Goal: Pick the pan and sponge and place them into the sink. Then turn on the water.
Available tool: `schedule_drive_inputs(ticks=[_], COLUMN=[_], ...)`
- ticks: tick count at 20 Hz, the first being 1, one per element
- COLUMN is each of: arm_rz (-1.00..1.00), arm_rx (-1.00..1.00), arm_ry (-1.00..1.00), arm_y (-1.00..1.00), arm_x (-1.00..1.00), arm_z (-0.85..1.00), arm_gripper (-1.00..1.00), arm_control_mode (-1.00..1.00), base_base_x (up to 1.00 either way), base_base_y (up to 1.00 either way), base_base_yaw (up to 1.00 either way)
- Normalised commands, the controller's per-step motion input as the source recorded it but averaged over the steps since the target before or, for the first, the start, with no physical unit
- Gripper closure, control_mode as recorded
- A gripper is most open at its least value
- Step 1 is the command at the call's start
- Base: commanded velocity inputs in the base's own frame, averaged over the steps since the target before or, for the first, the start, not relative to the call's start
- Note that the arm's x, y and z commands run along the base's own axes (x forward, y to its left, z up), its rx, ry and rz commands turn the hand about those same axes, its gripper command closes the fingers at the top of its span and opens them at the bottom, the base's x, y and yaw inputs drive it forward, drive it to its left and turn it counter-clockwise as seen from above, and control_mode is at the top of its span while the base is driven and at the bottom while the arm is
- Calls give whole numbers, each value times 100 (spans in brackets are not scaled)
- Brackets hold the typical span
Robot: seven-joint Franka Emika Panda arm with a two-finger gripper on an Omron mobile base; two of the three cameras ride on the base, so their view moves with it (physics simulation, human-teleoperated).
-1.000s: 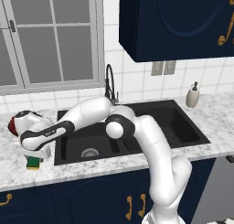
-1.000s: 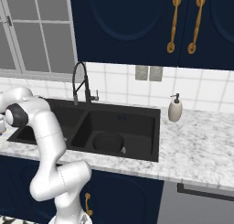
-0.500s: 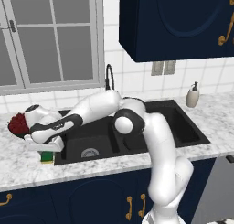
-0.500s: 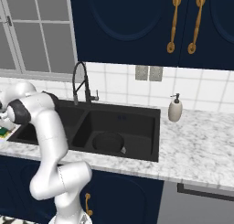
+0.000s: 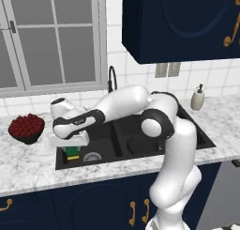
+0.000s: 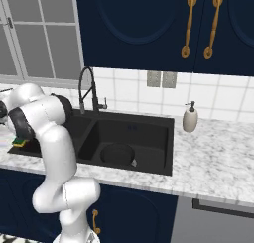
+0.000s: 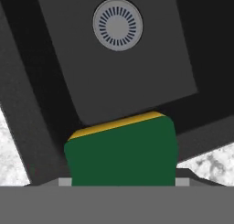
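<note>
Counter: marble, black sink (image 5: pixel 117 144) inset.
Pan (image 6: pixel 117 153): already in right basin.
Sponge (image 7: pixel 121 151): clamped in gripper (image 5: pixel 71 149), above left basin.
Left: release, water.

White marble counter (image 5: pixel 33 163), bowl of red fruit (image 5: pixel 26 127) at left, soap dispenser (image 6: pixel 190 117) at right

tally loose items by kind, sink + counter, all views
pan: 1
sponge: 1
bowl of red fruit: 1
soap dispenser: 1
total: 4
</note>
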Motion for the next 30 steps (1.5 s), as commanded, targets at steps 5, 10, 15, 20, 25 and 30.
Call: schedule_drive_inputs(ticks=[5, 10, 15, 20, 25, 30], arm_rz=[7, 8, 10, 10, 6, 2], arm_rx=[11, 12, 10, 5, 0, 0], arm_ry=[0, 0, 0, 1, 4, 17], arm_y=[-100, -100, -100, -100, -100, -100], arm_x=[-26, -4, 0, 0, 10, 39], arm_z=[31, 5, 0, 0, 0, 0], arm_gripper=[100, 100, 100, 100, 100, 100], arm_control_mode=[-100, -100, -100, -100, -100, -100], base_base_x=[0, 0, 0, 0, 0, 0], base_base_y=[0, 0, 0, 0, 0, 0], base_base_yaw=[0, 0, 0, 0, 0, 0])
